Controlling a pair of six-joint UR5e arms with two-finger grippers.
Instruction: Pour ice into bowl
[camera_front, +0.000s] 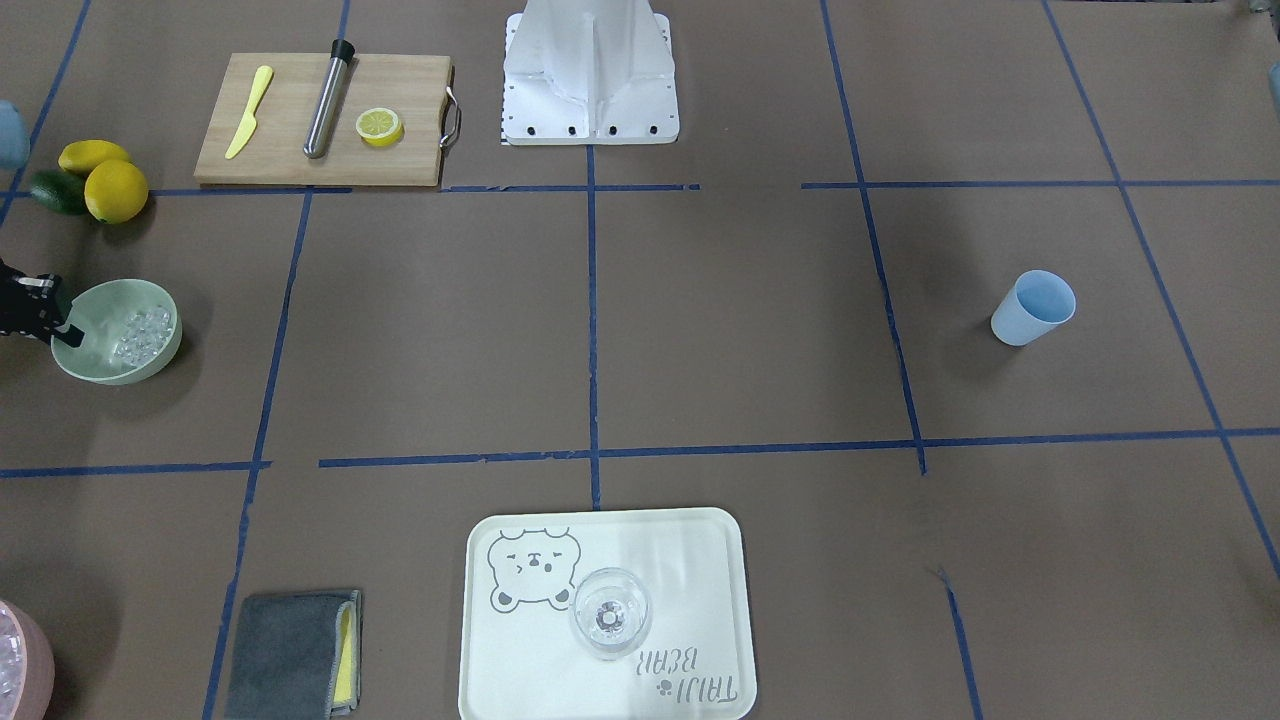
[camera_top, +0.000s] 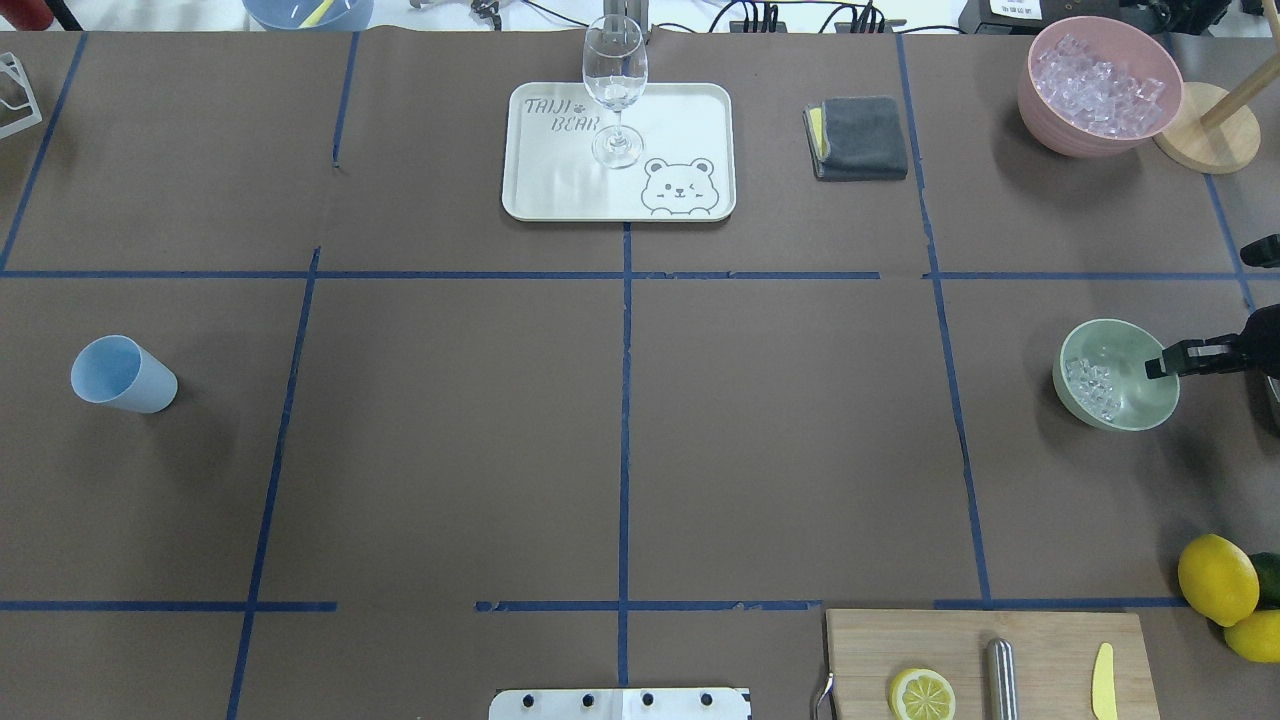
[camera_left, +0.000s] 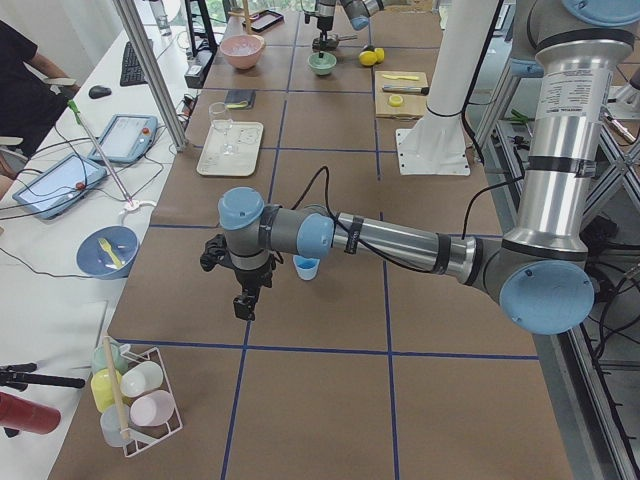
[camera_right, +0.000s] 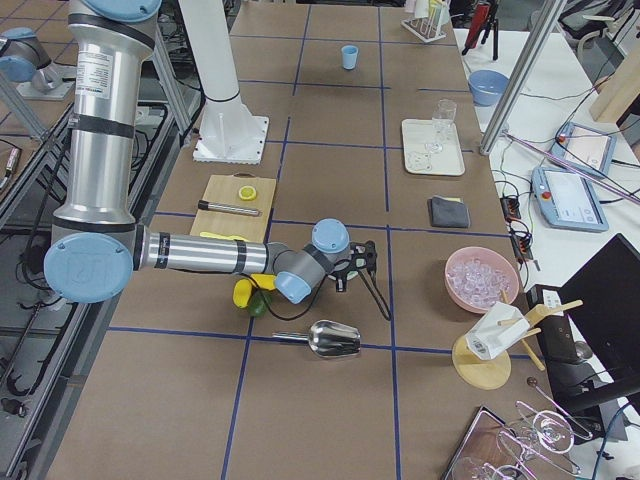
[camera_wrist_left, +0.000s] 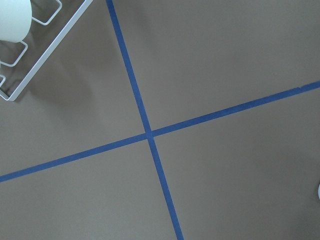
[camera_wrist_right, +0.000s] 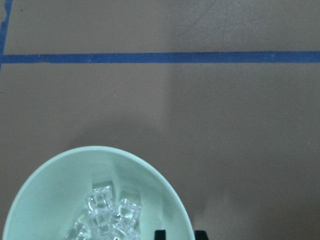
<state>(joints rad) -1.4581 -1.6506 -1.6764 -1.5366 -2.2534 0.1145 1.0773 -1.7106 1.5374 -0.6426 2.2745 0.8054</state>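
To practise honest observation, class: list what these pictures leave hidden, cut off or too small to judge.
Right claw: the right wrist view's bottom edge cuts off its fingertips, so whether it grips the green bowl is unclear.
Left claw: only in the exterior left view, small; exactly how wide it is open cannot be told.
Pink bowl: cut by the front-facing view's left edge.

Right gripper (camera_top: 1153, 368) pointing down, left arm (camera_left: 390, 240) outstretched, wrist down.
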